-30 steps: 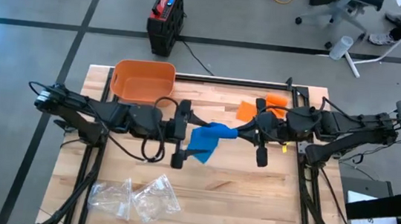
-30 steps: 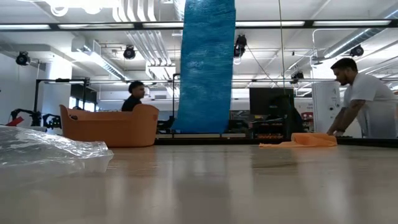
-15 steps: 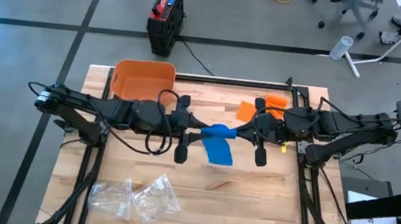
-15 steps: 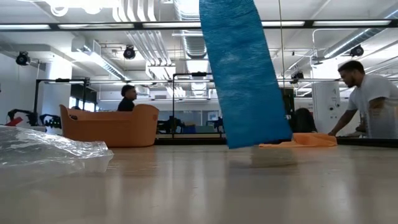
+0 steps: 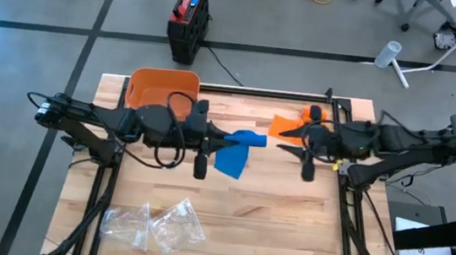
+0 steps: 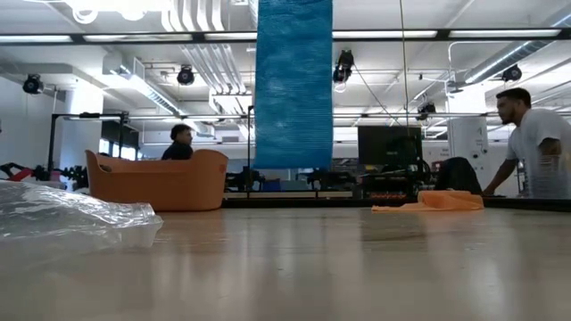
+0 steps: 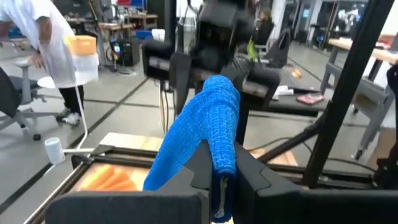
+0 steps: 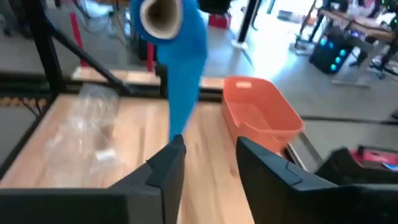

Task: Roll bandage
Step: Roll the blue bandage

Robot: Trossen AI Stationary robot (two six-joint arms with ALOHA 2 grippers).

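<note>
Two grippers are held above the table: the left gripper [image 5: 212, 140] is pinched on the blue bandage [image 5: 234, 151], hanging mid-table; the right gripper [image 5: 293, 139] is spread, apart from it.

L hand [image 7: 214, 180] shut on blue bandage [image 7: 205, 127], R arm [image 7: 217, 43] beyond, orange cloth [image 7: 106, 177] on table [image 7: 134, 143], person [image 7: 46, 50] behind

Blue bandage [image 6: 293, 85]: top cut off by low view's upper edge; holder out of that view.
Left gripper [image 7: 214, 165]: fingertips buried in bandage folds.
Other arm [image 7: 217, 43] beyond: blurred.
Person [image 6: 533, 143]: cut by right edge.
Plastic bags [image 6: 62, 214]: cut by left edge.
</note>
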